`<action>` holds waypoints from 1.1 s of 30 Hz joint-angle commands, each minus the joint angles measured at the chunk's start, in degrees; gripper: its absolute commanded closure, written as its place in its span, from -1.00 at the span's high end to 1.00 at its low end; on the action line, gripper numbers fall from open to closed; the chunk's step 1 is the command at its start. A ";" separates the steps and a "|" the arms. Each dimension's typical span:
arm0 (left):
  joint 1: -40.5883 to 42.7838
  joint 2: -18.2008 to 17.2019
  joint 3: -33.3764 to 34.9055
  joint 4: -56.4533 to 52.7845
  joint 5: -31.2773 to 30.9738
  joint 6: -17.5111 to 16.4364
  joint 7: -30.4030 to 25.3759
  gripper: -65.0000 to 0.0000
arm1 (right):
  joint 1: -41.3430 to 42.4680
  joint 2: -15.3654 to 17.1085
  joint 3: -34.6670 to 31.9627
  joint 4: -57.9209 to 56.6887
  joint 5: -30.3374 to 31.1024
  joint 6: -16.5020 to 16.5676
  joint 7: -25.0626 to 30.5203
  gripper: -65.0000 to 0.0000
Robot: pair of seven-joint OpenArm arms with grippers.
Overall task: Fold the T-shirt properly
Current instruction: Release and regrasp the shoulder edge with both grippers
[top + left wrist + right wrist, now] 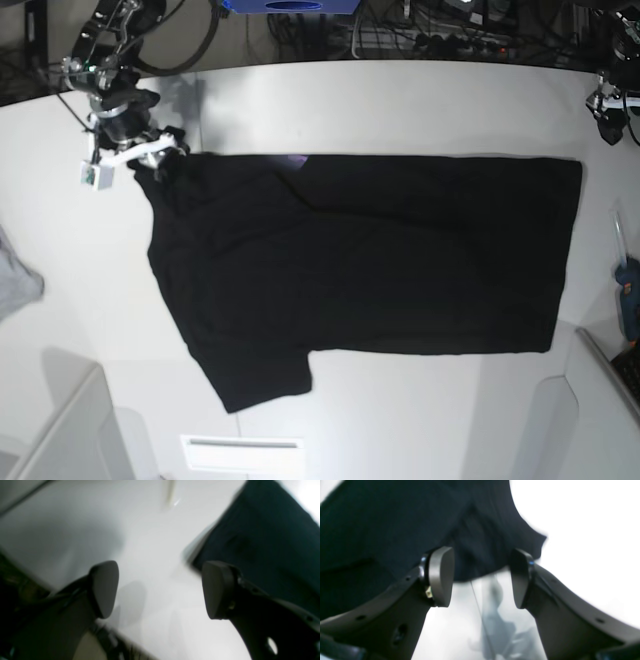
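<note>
T-shirt (370,260): I see it flat mid-counter, long axis left-right.
Right gripper (160,148): nearer, over its far-left corner, jaws spread, holding nothing.
Left gripper (160,590): wide apart, holding nothing, shirt to its left.

A white table (400,100) is filling most of the base view, with a small grey cloth (15,280) lying at its left edge. A blue-handled tool (628,290) is resting near the right edge. Dark cables (440,30) are crowding the strip behind the far edge, beside a blue object (290,5).
</note>
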 commanded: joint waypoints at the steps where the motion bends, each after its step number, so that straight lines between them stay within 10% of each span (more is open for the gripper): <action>1: 0.47 -0.72 -0.24 -0.28 -1.21 -1.31 -1.11 0.52 | -0.25 0.10 0.19 -0.20 3.11 -0.06 2.34 0.05; 7: 0.20 -0.72 0.11 -5.99 -1.21 -2.89 -1.11 0.52 | -1.30 0.54 0.19 -8.38 11.90 -3.31 3.74 0.05; 33: -10.87 -1.34 4.77 -18.13 1.16 -2.45 -1.19 0.51 | 4.50 1.33 3.27 -18.05 12.17 -3.22 5.33 0.03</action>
